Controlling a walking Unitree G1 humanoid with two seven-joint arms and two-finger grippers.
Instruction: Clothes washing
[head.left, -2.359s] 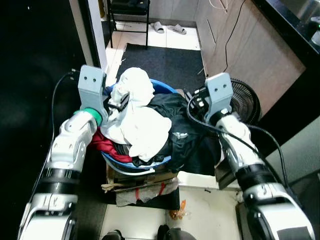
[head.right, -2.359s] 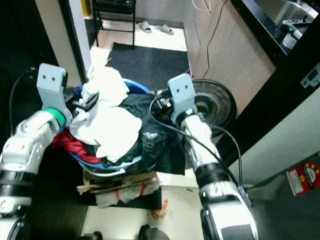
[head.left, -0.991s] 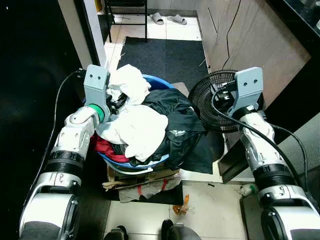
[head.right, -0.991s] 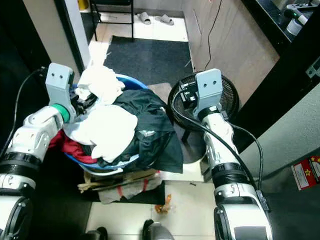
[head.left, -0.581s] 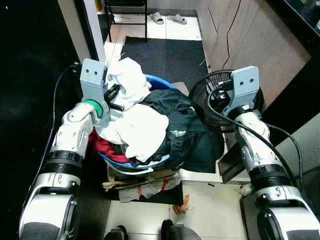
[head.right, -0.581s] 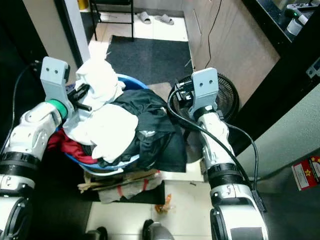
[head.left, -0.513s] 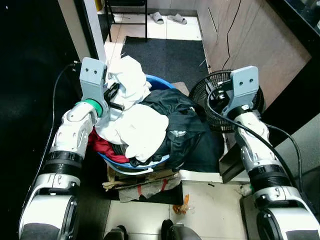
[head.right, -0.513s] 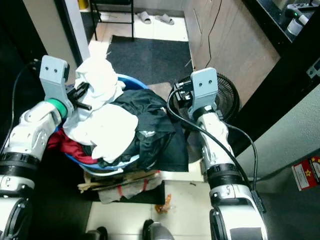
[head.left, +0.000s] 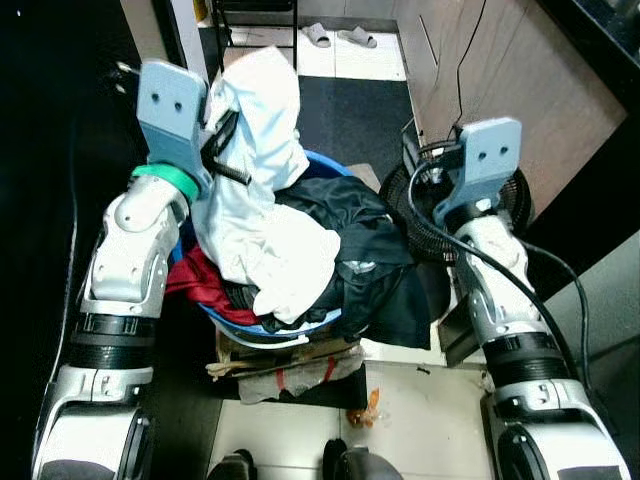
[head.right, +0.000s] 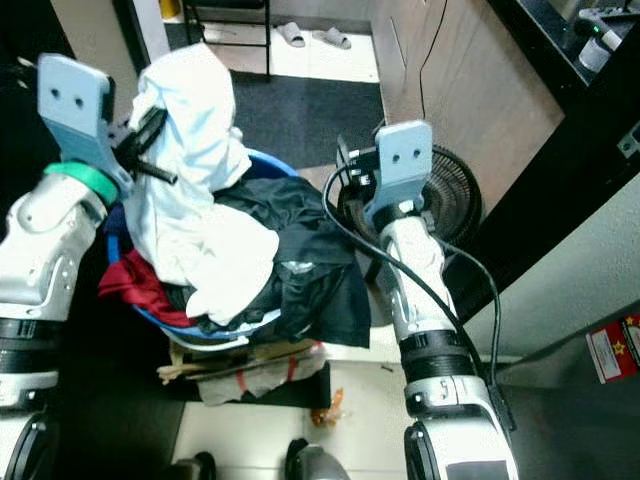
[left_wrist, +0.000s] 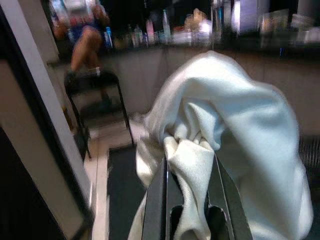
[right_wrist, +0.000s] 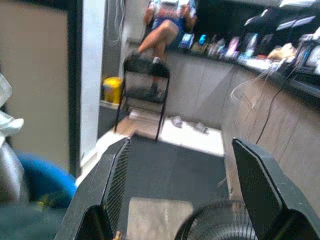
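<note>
While my left gripper is clamped on the white garment, that garment hangs raised above the blue basket of clothes on the left. My right gripper, fingers spread wide, is above the black fan.

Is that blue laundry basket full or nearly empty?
Full, heaped over. The blue basket shows little beyond its rim under black clothes and red cloth, while the left gripper lifts a white garment.
</note>
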